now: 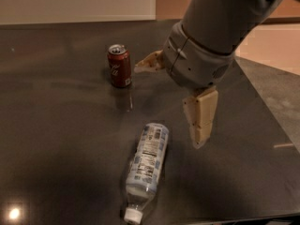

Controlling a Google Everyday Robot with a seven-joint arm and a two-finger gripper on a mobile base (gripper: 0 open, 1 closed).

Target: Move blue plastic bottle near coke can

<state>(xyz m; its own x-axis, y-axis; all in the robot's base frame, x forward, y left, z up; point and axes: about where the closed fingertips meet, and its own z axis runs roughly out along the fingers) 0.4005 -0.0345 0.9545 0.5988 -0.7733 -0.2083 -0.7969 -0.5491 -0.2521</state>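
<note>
A: So, how far has the task been carried?
B: Nothing is judged done. The blue plastic bottle (147, 161) is laid on its side on the table (56, 125), well apart from the upright coke can (119, 65), in front of it, white cap pointed away from it.
A: And the tool?
B: The tool (169, 106) is hung just right of the coke can, fingers spread wide, nothing gripped. Grasping and carrying are left.
A: Contents?
B: The bottle is capped; what is held inside cannot be told.

Bottle (147, 161) lies on the table (56, 125) (coke can (119, 65) behind, hand (171, 102) to its right).
</note>
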